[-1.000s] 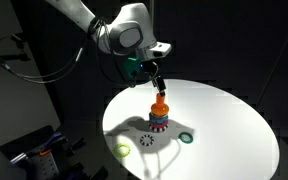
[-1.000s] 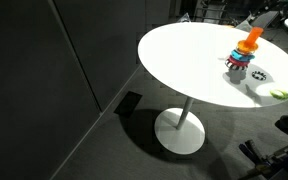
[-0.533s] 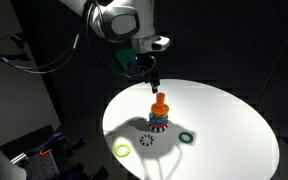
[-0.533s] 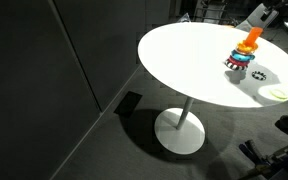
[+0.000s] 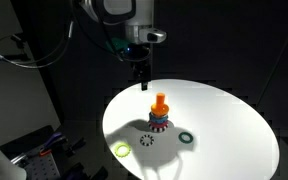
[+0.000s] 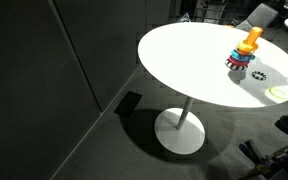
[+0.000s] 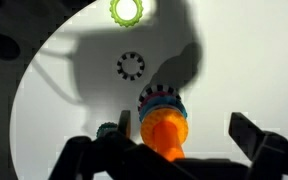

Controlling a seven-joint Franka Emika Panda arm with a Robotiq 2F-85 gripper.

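A ring-stacking toy (image 5: 159,112) with an orange top piece over coloured rings stands upright near the middle of the round white table (image 5: 234,130). My gripper (image 5: 142,78) hangs open above and slightly behind it, touching nothing. In the wrist view the toy (image 7: 162,128) sits between and below the two dark fingers, with the gripper (image 7: 181,125) empty. The toy (image 6: 247,52) also shows at the right in an exterior view; the gripper is out of that frame.
Three loose rings lie in front of the toy: a yellow-green ring (image 5: 122,150) (image 7: 126,10) (image 6: 279,91), a black-and-white dotted ring (image 5: 147,140) (image 7: 131,66) (image 6: 261,73) and a dark green ring (image 5: 186,137). The table stands on one central pedestal (image 6: 180,128).
The gripper has risen from just above the toy's orange top to well clear of it, staying open. The toy and loose rings have not moved.
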